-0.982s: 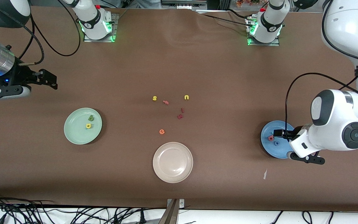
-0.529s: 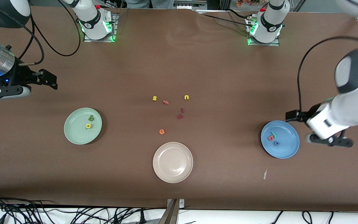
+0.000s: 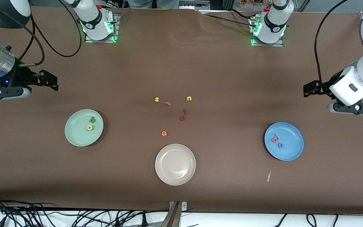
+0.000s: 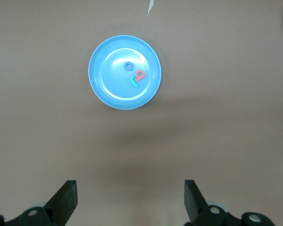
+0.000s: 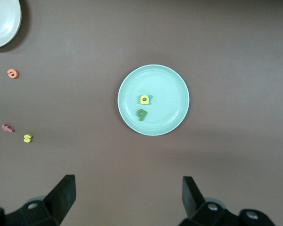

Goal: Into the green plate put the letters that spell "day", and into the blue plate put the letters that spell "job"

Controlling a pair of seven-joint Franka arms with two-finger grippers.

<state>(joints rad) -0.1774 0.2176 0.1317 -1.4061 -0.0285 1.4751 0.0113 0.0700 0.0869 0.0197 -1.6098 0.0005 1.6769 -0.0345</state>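
- You have the salmon-red "b" (image 3: 274, 139), the teal "j" (image 3: 277, 136) and the blue "o" (image 3: 280, 145) all lying in the blue plate (image 3: 291, 151), which sits toward the left arm's end of the table. "Job" looks done.
- Your left gripper (image 3: 318, 94) hangs over bare table at that end, clear of the blue plate, its fingers spread wide and carrying nothing.
- In the green plate (image 3: 74, 135), toward the right arm's end, you can see the olive-green "d" (image 3: 92, 119) and the yellow "a" (image 3: 89, 127). In the right wrist view a speck of teal (image 5: 151, 96) peeks out at the edge of the "a"; that is probably the "y", tucked partly under it, but you cannot be sure from here.
- Your right gripper (image 3: 50, 82) waits over bare table near the green plate, fingers spread and empty.
- The yellow "s" (image 3: 156, 99), yellow "u" (image 3: 189, 98), orange "e" (image 3: 164, 133) and some reddish letters (image 3: 183, 116) lie mid-table, with the beige plate (image 3: 175, 164) nearer the front camera. None belong to either word, so leave them.
- Judging from this, you are at the final step: both words appear placed. Confirm the teal speck is the "y"; if so, nothing calls for another pick.
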